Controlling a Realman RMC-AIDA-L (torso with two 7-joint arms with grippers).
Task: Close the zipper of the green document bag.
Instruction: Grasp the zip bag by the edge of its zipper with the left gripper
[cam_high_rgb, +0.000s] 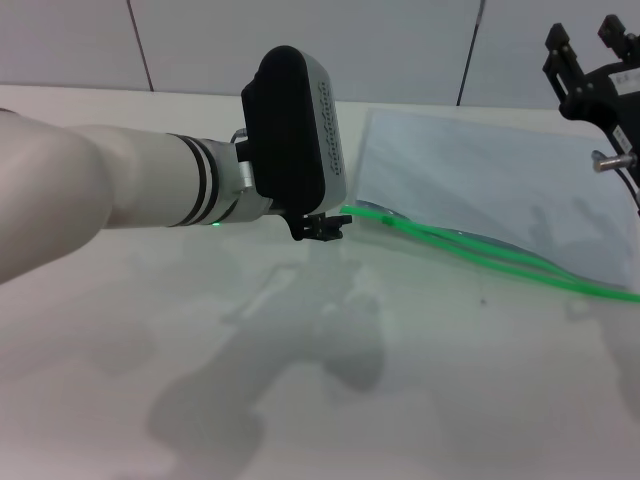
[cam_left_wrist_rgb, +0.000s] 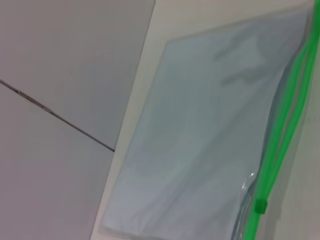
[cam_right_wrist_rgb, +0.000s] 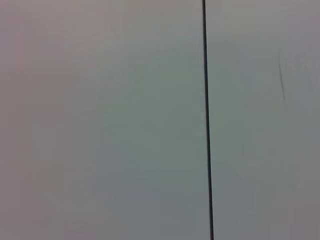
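The green document bag (cam_high_rgb: 480, 190) lies flat on the white table at the right, pale grey-blue and translucent. Its zipper (cam_high_rgb: 470, 245) runs along the near edge as two bright green strips that stand apart. In the left wrist view the bag (cam_left_wrist_rgb: 200, 135) fills the middle, and the zipper's strips (cam_left_wrist_rgb: 290, 100) meet at the small green slider tab (cam_left_wrist_rgb: 260, 205). My left gripper (cam_high_rgb: 320, 228) hangs just off the zipper's left end, under its black wrist housing. My right gripper (cam_high_rgb: 588, 45) is raised at the far right above the bag's far corner, open and empty.
The white table (cam_high_rgb: 300, 380) stretches wide in front of the bag and under my left arm. Grey wall panels (cam_high_rgb: 400, 40) with dark seams stand behind the table's far edge. The right wrist view shows only wall (cam_right_wrist_rgb: 100, 120).
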